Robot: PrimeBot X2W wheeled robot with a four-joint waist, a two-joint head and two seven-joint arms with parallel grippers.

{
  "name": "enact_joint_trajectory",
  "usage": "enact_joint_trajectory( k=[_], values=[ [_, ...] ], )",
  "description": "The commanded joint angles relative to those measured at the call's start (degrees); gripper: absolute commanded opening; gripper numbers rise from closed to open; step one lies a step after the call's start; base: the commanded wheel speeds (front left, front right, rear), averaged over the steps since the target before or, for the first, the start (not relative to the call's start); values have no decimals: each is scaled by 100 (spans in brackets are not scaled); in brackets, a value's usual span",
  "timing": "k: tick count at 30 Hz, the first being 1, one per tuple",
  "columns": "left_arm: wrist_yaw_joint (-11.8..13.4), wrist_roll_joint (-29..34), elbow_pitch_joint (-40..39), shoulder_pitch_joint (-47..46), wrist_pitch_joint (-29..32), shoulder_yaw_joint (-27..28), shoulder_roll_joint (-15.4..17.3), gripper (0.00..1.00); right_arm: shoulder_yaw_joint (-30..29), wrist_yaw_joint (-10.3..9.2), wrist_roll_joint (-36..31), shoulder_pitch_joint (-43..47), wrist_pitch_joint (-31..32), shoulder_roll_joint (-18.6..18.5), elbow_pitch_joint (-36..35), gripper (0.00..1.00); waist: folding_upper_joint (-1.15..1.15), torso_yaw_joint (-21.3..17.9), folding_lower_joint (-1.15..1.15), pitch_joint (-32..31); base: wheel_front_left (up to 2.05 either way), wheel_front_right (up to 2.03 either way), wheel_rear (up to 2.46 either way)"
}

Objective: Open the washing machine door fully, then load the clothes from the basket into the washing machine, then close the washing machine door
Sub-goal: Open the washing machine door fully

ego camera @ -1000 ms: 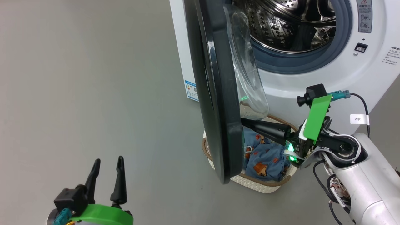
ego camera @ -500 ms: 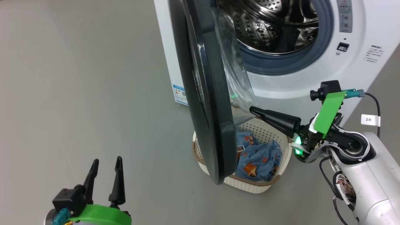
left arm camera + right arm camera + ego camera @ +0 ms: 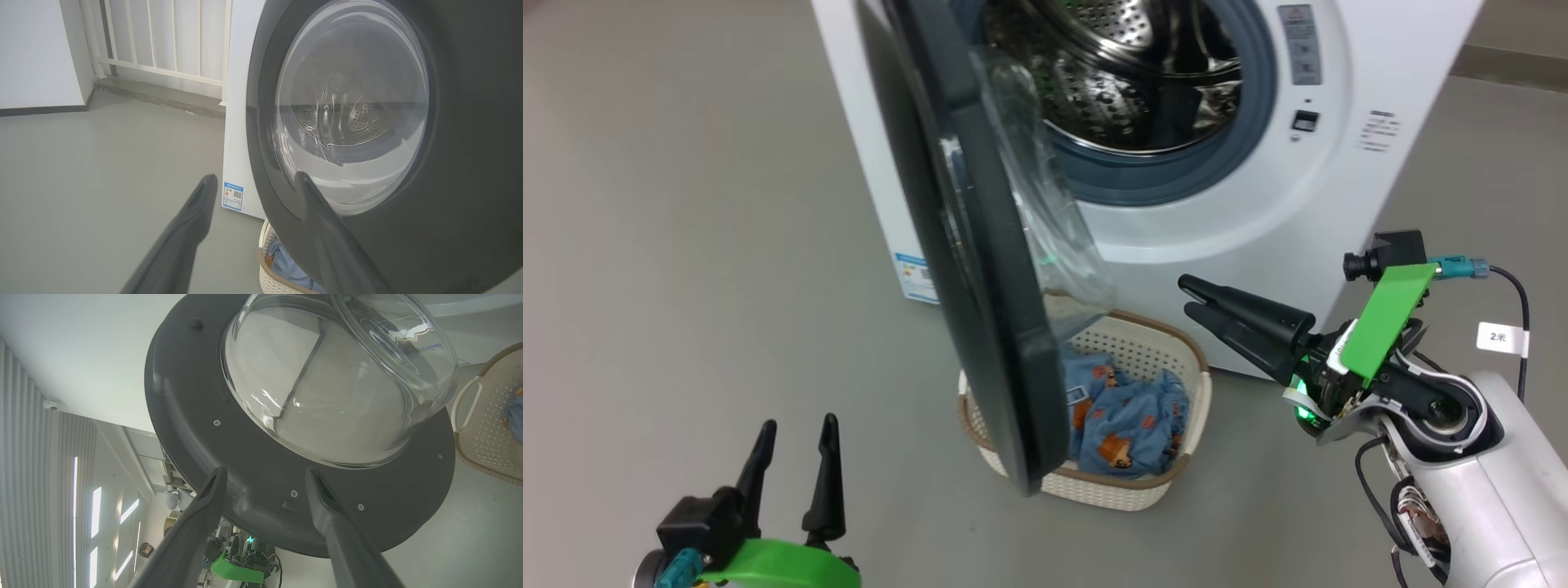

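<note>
Fingers spread and empty, our right gripper faces the washing machine door at its 9 o'clock. We should push the door's inner face wider, clearing the basket. Left gripper hangs wide.

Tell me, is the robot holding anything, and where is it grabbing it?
Nothing is held. The left gripper and right gripper are both open and empty; the right one points toward the washing machine door without touching it.
</note>
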Motion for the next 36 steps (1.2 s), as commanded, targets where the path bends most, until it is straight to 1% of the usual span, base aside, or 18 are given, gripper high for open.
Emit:
enact_joint_trajectory(
  k=[1, 8, 13, 16, 23, 28, 32, 36],
  values=[
    [31, 1, -138, -21, -17, 151, 140, 100, 21, 34, -135, 46, -96, -2, -245, 100, 0, -291, 0, -102, 0, 0, 0],
    [49, -5, -187, 1, 3, 110, 189, 100, 100, 34, -534, 387, -577, -36, -631, 100, 0, -805, 0, -203, 0, 0, 0],
    [79, -12, -277, 6, 15, 98, 226, 100, 219, 34, -823, 623, -922, -139, -927, 100, 0, -1158, 0, -246, 0, 0, 0],
    [103, -22, -329, 23, 22, 101, 248, 100, 271, 34, -1060, 769, -1254, -251, -1110, 100, 0, -1337, 0, -259, 0, 0, 0],
    [156, -55, -433, 93, 33, 97, 275, 100, 536, 34, -1749, 1187, -2308, -633, -1424, 100, 0, -1666, 0, -280, 0, 0, 0],
    [210, -82, -510, 165, 50, 128, 324, 100, 750, 34, -2032, 1431, -3055, -887, -1571, 100, 0, -1864, 0, -319, 0, 0, 0],
    [236, -102, -573, 224, 66, 133, 356, 100, 906, 34, -2409, 1603, -3750, -1115, -1541, 100, 0, -1947, 0, -356, 0, 0, 0],
    [260, -127, -621, 268, 67, 122, 350, 100, 1021, 34, -2614, 1755, -4387, -1209, -1392, 100, 0, -2014, 0, -365, 0, 0, 0]
  ],
)
